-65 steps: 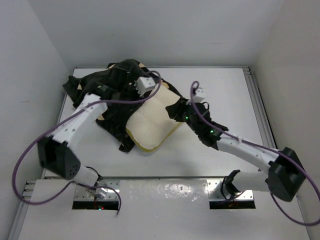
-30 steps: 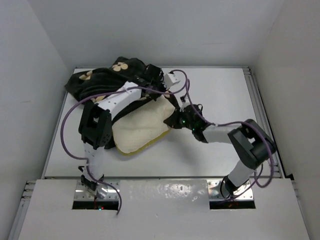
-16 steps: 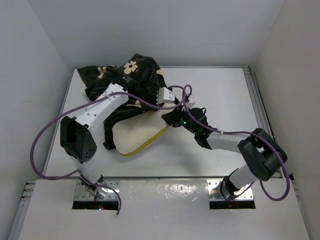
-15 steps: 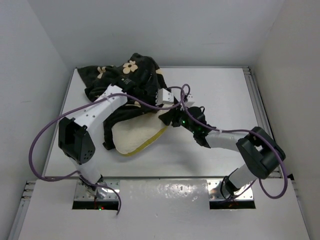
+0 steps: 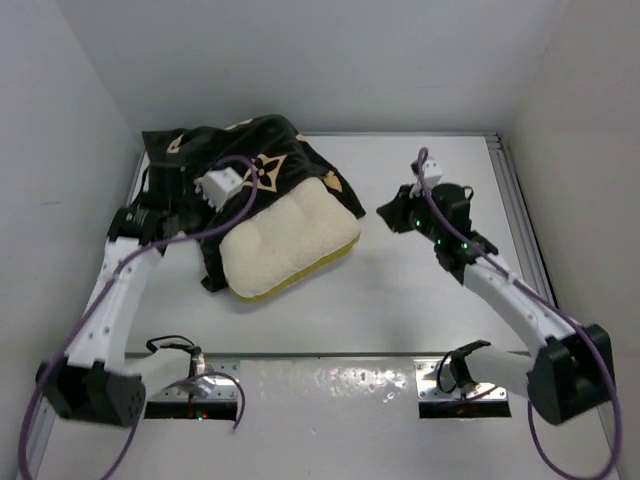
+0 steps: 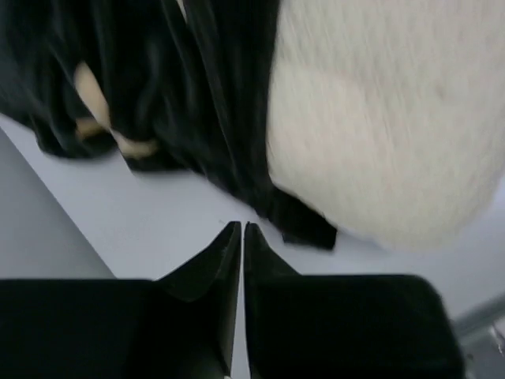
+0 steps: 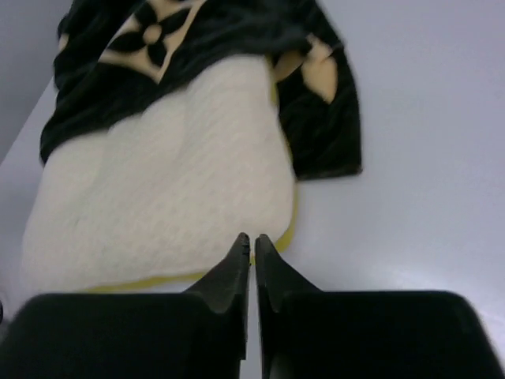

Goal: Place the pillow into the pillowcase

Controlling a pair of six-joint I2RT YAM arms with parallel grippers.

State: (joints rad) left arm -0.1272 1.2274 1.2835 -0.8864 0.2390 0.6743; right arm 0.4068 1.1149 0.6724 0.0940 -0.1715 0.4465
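The cream pillow point(image 5: 290, 240) lies mid-table, its far end tucked under the black flower-print pillowcase point(image 5: 230, 150). The near part of the pillow is bare. My left gripper point(image 5: 185, 203) hangs over the case's left side, shut and empty. In the left wrist view its tips point(image 6: 242, 227) are above bare table, near the case's dark folds point(image 6: 158, 95) and the pillow point(image 6: 394, 118). My right gripper point(image 5: 388, 211) is to the right of the pillow, shut and empty. In the right wrist view its tips point(image 7: 252, 237) point at the pillow's near edge point(image 7: 173, 181), with the case point(image 7: 197, 31) beyond.
The white table point(image 5: 420, 290) is walled on the left, back and right. A metal rail point(image 5: 520, 210) runs along its right edge. Purple cables loop from both arms, one over the pillowcase.
Both grippers have come off the fabric and drawn back, the left toward the left wall, the right toward the right. The pillow now lies flatter, its near part uncovered.
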